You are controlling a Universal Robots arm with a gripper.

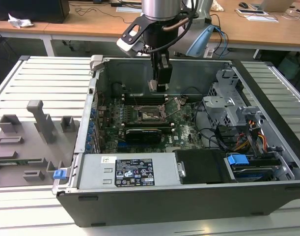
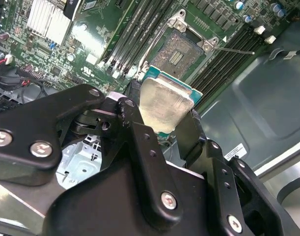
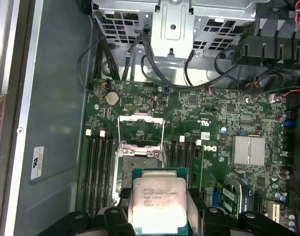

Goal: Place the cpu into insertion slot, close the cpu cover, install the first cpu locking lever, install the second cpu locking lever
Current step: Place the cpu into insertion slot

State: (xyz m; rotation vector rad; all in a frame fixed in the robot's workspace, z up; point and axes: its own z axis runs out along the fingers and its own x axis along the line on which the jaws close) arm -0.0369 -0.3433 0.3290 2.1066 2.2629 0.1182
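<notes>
White slatted table (image 1: 41, 73), open grey metal computer case (image 1: 189, 194) walled all round, green board (image 1: 186, 132), square silver-rimmed insertion slot (image 3: 127, 164) bare between black memory slots (image 3: 98, 167), thin cpu cover (image 3: 141, 129) lifted, black gripper (image 1: 158, 84) pinching flat silvery cpu (image 2: 164, 105) by two edges, above the slot.

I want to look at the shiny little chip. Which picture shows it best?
The first wrist view: the chip faces the camera flat, its silver top in plain sight, held in the end effector. The second wrist view shows it tilted at an angle. In the exterior view it is a tiny sliver under the arm.
</notes>
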